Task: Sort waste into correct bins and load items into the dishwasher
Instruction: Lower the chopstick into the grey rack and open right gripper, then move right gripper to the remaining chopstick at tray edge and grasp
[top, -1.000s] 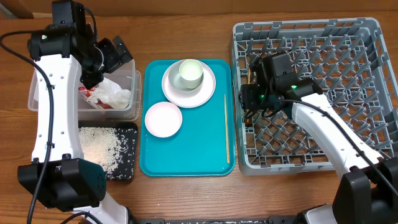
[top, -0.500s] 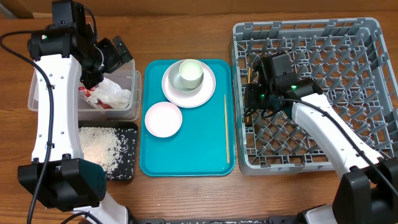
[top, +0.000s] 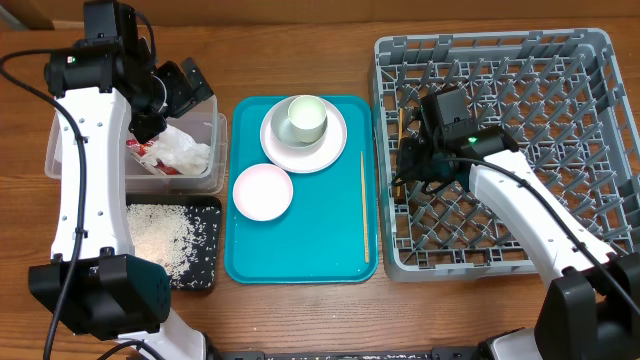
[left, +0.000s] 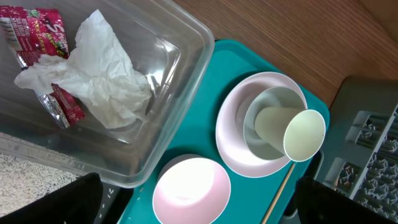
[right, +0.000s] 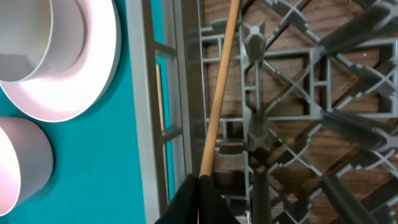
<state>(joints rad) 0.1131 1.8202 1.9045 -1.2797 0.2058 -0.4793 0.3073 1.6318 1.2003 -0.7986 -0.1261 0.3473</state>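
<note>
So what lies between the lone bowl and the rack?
In the overhead view, bare teal tray, then one chopstick lying along its right edge, between the bowl and the rack.

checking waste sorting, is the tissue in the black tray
No, the crumpled tissue lies in the clear tub with the red wrapper.

The wooden table (top: 300, 320) carries four items. At left, a clear tub (top: 218, 150) sits just behind a black tray (top: 212, 240). A teal tray (top: 300, 250) lies at centre. A grey rack (top: 480, 43) stands at right, just beside the teal tray.
</note>
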